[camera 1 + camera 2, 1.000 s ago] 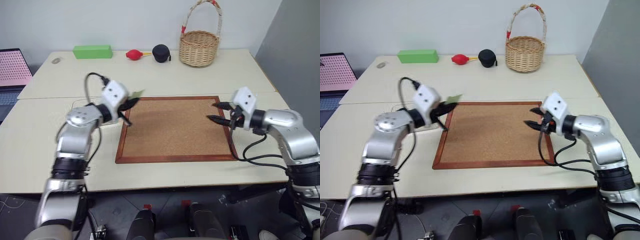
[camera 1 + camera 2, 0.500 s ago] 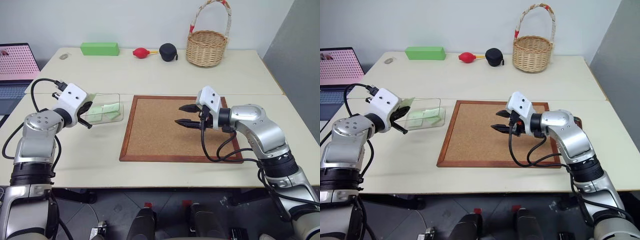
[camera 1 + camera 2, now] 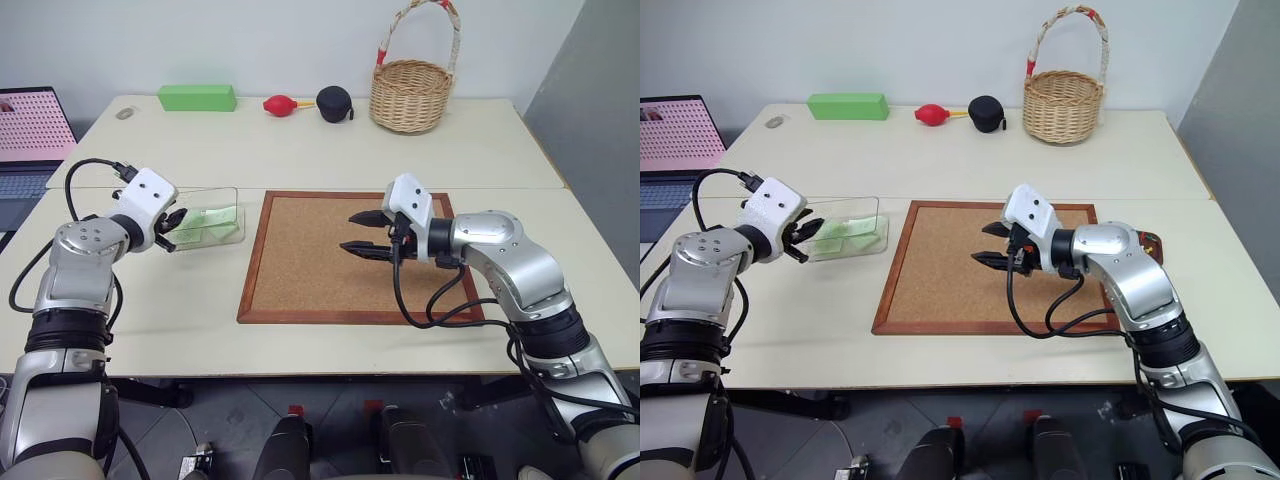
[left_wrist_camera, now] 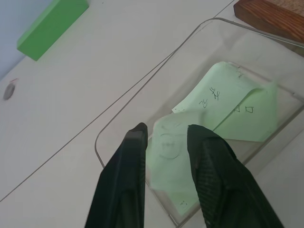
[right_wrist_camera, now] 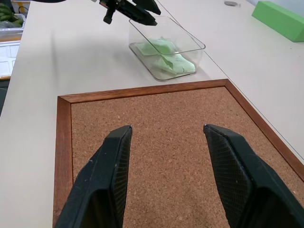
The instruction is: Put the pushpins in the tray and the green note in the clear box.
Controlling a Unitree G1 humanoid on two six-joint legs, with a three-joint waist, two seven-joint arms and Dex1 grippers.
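The clear box (image 3: 222,200) stands on the table left of the corkboard, with pale green notes (image 4: 223,107) lying inside it. My left gripper (image 4: 168,130) is open at the box's near end, its fingers (image 4: 135,156) apart above a green note (image 4: 166,149) that rests in the box. My right gripper (image 3: 358,232) hovers open over the bare cork, with nothing between its fingers (image 5: 111,161). A sliver of the dark reddish tray (image 3: 1148,241) shows behind my right forearm. A few pushpins show in it.
The wood-framed corkboard (image 3: 255,262) lies in the middle of the table. Along the back edge stand a wicker basket (image 3: 410,92), a black round case (image 3: 334,103), a red bulb (image 3: 272,105) and a bright green block (image 3: 196,97). A laptop (image 3: 28,125) sits at far left.
My left gripper carried the green note from the corkboard's corner leftward to the clear box, then opened; the note now lies in the box. My right gripper shifted left over the cork.
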